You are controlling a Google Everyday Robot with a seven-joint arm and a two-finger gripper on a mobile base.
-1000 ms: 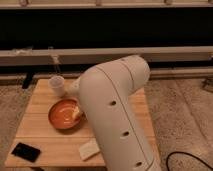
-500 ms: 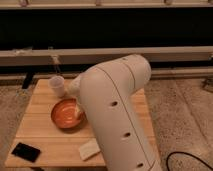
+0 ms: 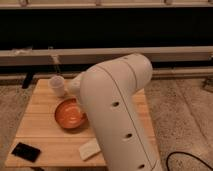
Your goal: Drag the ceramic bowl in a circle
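- reaching down beside the white arm [image 3: 120, 115], the gripper [image 3: 76, 95] sits at the right rim of the ceramic bowl [image 3: 69, 114]; wide or closed, i cannot tell.
- the bowl rests left of centre on the desk [image 3: 40, 130], just in front of a white cup [image 3: 57, 86].
- it looks rigid, glossy, weighty and chippable: hook the rim, slide slowly, steer clear of the cup.

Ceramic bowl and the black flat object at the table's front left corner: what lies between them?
Only bare wooden tabletop, in the camera view. The end effector is hidden behind the white arm that covers the ceramic bowl's right edge.
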